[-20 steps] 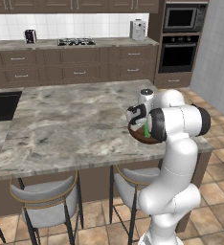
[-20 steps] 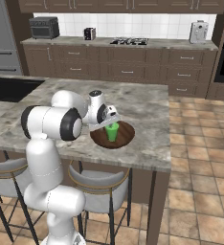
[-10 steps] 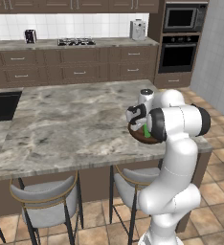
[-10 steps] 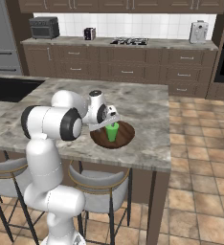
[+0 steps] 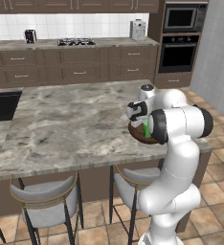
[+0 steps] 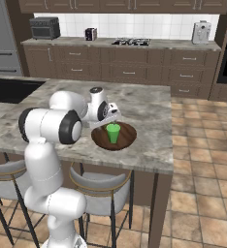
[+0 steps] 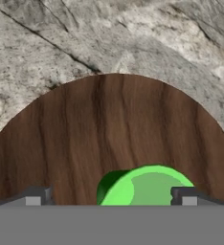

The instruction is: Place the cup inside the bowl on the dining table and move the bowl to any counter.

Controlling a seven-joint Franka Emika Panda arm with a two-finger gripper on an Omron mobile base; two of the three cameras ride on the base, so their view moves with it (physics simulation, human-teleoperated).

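Standing upright inside the bowl (image 6: 114, 137) on the dining table (image 6: 149, 109), the cup (image 6: 113, 132) is released. The gripper (image 7: 109, 200) hovers spread wide above it, grasping nothing.

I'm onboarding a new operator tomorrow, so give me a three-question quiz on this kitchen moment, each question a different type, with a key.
1. True or false: the cup stands upright inside the bowl.
2. Multiple choice: the bowl rests on A) the dining table B) the counter C) a stool.
3. Fill in: the tool has its fingers ____, one fingertip over the cup's mouth.

Key: 1 true; 2 A; 3 open.
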